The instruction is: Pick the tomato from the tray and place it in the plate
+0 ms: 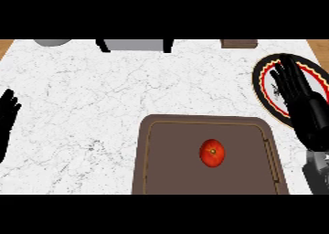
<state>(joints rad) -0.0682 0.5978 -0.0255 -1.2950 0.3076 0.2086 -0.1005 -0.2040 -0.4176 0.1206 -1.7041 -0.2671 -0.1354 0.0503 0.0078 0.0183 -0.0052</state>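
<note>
Head view: tomato (212, 153) on tray (167, 183), right hand (299, 98) seemingly above plate (263, 87).

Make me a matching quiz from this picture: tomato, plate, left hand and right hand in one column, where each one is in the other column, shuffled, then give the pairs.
Things:
1. tomato
2. plate
3. left hand
4. right hand

Places:
A. resting open at the counter's left edge
B. lying on the brown tray
C. stretched open over the plate
D. at the counter's right edge, beyond the tray

Pairs: 1-B, 2-D, 3-A, 4-C
</note>
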